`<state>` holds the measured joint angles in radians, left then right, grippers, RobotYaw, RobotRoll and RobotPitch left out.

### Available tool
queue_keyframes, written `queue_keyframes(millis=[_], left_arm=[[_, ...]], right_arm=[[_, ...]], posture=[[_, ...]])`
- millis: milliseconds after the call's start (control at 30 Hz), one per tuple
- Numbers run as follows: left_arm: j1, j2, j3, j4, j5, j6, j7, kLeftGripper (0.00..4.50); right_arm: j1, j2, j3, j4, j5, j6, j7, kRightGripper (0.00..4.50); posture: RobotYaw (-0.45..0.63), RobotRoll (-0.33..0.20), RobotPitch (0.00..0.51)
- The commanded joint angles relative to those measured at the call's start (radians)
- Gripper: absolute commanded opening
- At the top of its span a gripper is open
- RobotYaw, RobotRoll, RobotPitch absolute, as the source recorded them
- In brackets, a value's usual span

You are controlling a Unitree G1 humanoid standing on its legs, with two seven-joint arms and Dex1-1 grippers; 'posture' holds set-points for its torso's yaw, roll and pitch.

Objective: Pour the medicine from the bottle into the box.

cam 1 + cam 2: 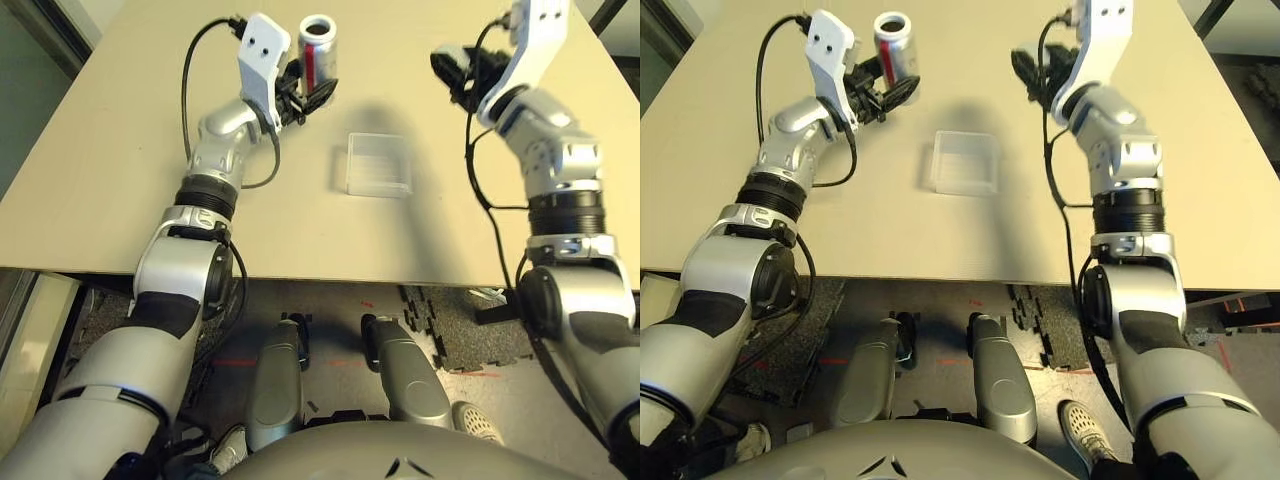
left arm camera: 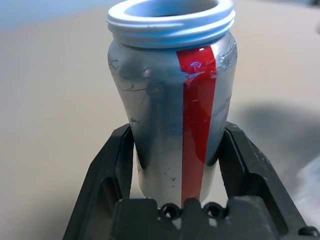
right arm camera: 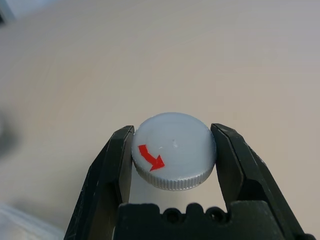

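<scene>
- The left gripper (image 2: 175, 165) is closed narrowly around the lower body of the bottle (image 2: 172, 110), one black finger (image 2: 107, 175) pressed on each side, and holds it upright above the table (image 1: 120, 150).
- The right gripper (image 3: 172, 160) is closed narrowly on the cap (image 3: 174, 150), pinching its ribbed rim from both sides and holding it above the bare tabletop.
- In the head views, the bottle sits at about eleven o'clock from the box (image 1: 378, 164), well apart from it; the cap and right gripper are at about one o'clock from the box, also well apart.
- The box lies flat on the table between the two arms, with nothing touching it.
- The bottle's base is hidden behind the gripper body in the left wrist view, so what lies under it cannot be made out. Whether anything is inside the bottle cannot be made out.
- In the head views, the cap is hidden among the dark fingers.
- The bottle is silver-grey and scuffed, with a red vertical stripe and an open, pale threaded mouth.
- The cap is round and grey, with a red arrow on top.
- The box is a shallow, clear, square tray with rounded corners; nothing shows in it.
</scene>
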<state>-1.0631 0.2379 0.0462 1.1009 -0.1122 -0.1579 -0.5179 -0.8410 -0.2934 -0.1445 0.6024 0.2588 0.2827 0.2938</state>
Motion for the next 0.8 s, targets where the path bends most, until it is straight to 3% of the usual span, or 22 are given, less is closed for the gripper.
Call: queue_keyframes(millis=[33,567,733,800], left_arm=[[0.020,-0.023,0.016,0.035,0.014,-0.033,0.049,2.68],[0.022,-0.029,0.032,0.045,0.014,-0.035,0.069,2.68],[0.021,-0.033,0.033,0.047,0.011,-0.032,0.060,2.68],[0.016,-0.034,0.036,0.050,0.008,-0.026,0.056,2.68]], right_arm=[[0.015,0.013,-0.007,0.054,-0.032,-0.066,-0.028,2.57],[0.051,0.037,0.010,0.112,-0.074,-0.047,-0.029,2.57],[0.049,0.029,0.007,0.099,-0.078,-0.035,-0.020,4.25],[0.041,0.017,0.001,0.079,-0.072,-0.018,-0.013,4.50]], posture=[[-0.05,0.000,0.171],[-0.04,0.000,0.176],[-0.05,0.000,0.176],[-0.05,0.000,0.177]])
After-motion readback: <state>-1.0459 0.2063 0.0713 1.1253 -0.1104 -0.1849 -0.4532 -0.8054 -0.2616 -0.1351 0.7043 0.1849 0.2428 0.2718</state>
